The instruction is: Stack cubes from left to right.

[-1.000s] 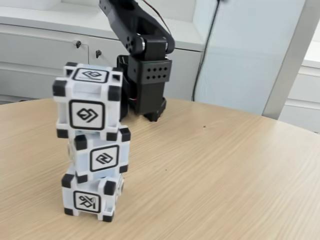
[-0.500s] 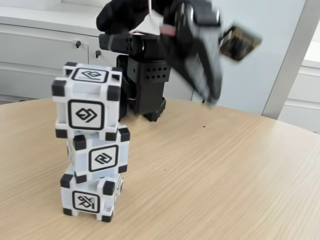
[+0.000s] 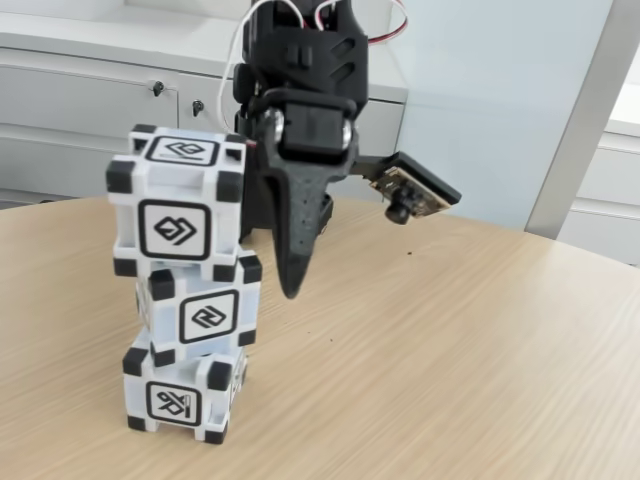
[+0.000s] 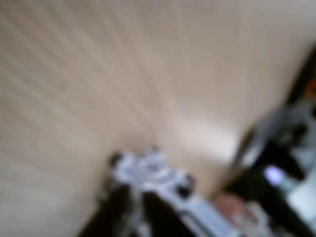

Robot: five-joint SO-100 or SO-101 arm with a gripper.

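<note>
Three white cubes with black corners stand in one tower at the left of the fixed view: the top cube (image 3: 175, 215), the middle cube (image 3: 205, 315) and the bottom cube (image 3: 180, 395). The top one sits slightly off to the left. My black gripper (image 3: 291, 288) points straight down just right of the tower, level with the middle cube, and is apart from it. Its fingers are closed to a single tip with nothing between them. The blurred wrist view shows the tower (image 4: 148, 170) from above, just beyond my gripper (image 4: 136, 217).
The round wooden table (image 3: 450, 350) stretches bare to the right and front. My arm's base stands behind the tower, and the wrist camera (image 3: 405, 190) juts out to the right. White cabinets (image 3: 80, 110) line the back wall.
The arm swung from folded back near its base down and forward; the gripper now hangs beside the tower. The three cubes have stayed stacked in place.
</note>
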